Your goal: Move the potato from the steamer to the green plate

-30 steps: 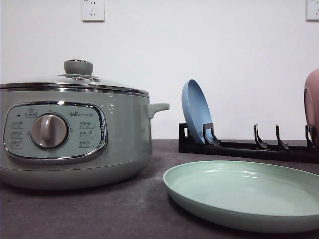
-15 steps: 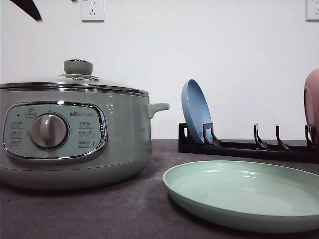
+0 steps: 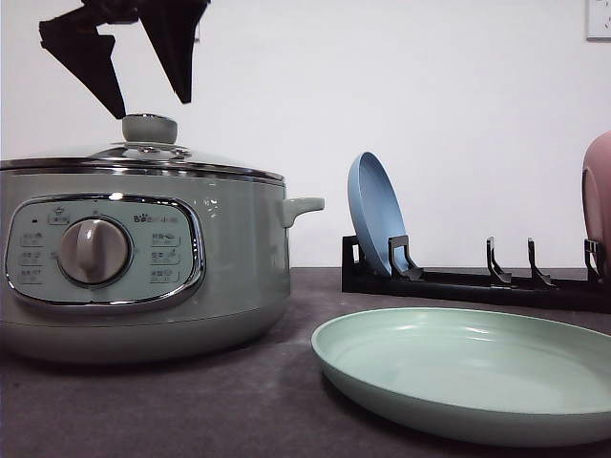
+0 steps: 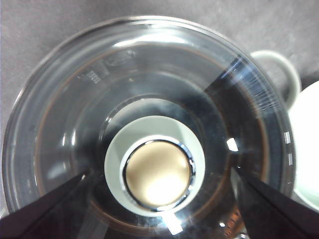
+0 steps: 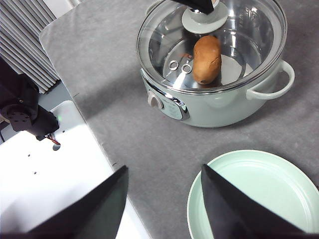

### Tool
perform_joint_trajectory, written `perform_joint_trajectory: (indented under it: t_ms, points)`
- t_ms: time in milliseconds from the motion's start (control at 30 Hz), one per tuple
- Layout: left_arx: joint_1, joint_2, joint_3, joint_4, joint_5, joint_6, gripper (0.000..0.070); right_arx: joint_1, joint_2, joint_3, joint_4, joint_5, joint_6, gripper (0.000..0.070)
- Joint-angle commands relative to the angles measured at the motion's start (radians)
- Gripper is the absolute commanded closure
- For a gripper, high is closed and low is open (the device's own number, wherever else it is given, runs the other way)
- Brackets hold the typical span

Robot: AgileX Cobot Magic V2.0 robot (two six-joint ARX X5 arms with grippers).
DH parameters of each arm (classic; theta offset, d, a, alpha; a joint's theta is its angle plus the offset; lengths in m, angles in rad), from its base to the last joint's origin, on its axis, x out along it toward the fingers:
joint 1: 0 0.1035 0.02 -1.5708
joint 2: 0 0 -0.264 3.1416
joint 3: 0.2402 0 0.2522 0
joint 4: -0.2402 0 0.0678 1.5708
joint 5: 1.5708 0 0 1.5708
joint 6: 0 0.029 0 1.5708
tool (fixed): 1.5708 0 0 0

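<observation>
Potato (image 5: 207,59) sits under your steamer's (image 3: 143,277) glass lid (image 5: 214,45); your left gripper's (image 3: 148,100) spread fingers bracket its knob (image 3: 150,128). Right gripper (image 5: 162,199) open.

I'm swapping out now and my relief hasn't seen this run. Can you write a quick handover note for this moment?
Left gripper: open, empty, right above the lid knob.
Right gripper: open, empty, raised over the table between steamer and green plate.
Potato: inside the steamer, under the glass lid.
Green plate: empty, beside the steamer.
Done: nothing moved yet.
Left: take off the lid, pick out the potato, set it on the green plate.
</observation>
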Motion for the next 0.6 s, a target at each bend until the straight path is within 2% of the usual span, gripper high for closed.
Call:
perform_joint_trajectory:
  t_ms: [0, 333, 467, 567]
  points:
    - [-0.01, 0.028, 0.034, 0.005, -0.016, 0.016, 0.0146, 0.006, 0.008, 0.014, 0.002, 0.003, -0.012, 0.0413]
    - [-0.026, 0.043, 0.034, 0.001, -0.034, 0.016, 0.0154, 0.006, 0.008, 0.014, 0.002, 0.003, -0.012, 0.0413]
    - [-0.026, 0.045, 0.034, -0.015, -0.034, 0.017, 0.0225, 0.006, 0.008, 0.014, 0.002, 0.003, -0.012, 0.0413]
    - [-0.026, 0.046, 0.034, -0.015, -0.034, 0.017, 0.0226, 0.006, 0.008, 0.014, 0.002, 0.003, -0.012, 0.0413]
